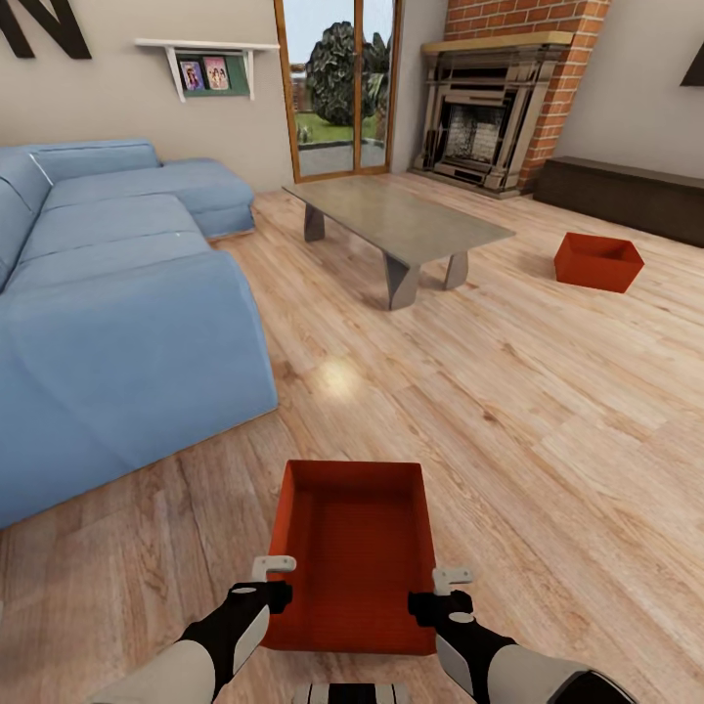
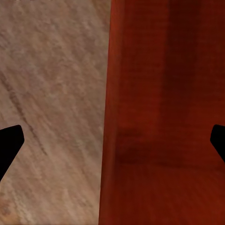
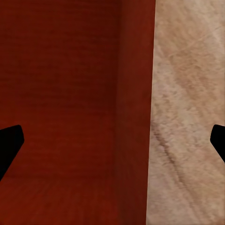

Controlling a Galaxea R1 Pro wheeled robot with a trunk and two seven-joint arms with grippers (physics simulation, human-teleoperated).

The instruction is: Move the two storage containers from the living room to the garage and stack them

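Head view: near container (image 1: 354, 548) between left tool (image 1: 266, 577), right tool (image 1: 445, 593) (both spread).

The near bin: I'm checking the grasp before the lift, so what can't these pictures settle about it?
- Near bin: head view, its near wall's base, behind the left end effector and right end effector.
- Wall contact: both wrist views are blurred, fingertips cut by edges.
- Far bin: contents too small.

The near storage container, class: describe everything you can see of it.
The near storage container is a red-orange rectangular bin, open-topped and empty, with low flared walls and a finely ribbed look. It sits upright over the wood plank floor. The left gripper and right gripper each straddle a side wall, fingers spread.
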